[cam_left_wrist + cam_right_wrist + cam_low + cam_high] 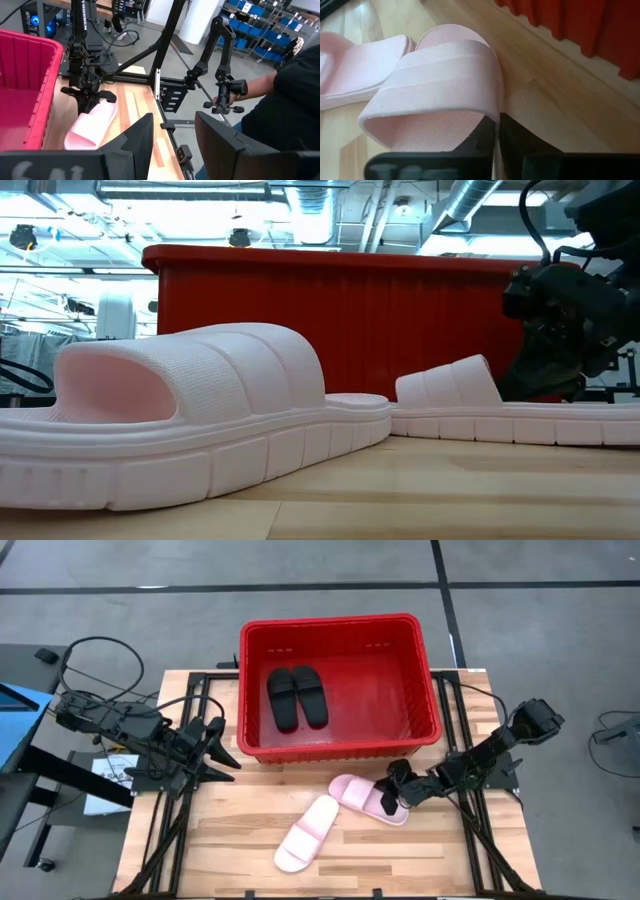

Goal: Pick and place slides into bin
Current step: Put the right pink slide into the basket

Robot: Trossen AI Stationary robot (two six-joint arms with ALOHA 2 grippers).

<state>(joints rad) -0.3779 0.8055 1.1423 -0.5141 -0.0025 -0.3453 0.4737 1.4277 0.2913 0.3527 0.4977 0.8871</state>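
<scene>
- Lying flat on the wooden table (230,850): two pink slides; one (368,798) pinched at its strap edge by the right gripper (398,790); the other (308,832) angled towards the red bin (340,745)
- Two black slides (296,696) in bin, lengthwise front-to-back
- Left gripper (222,747) beside bin, fingers parted
- Person's sleeve (292,95) beyond table

Bright, even overhead light; soft, faint shadows.

Lab/warehouse: exposed ceiling ducts (470,205), blue-bin shelving (260,30), concrete floor (300,560).
</scene>
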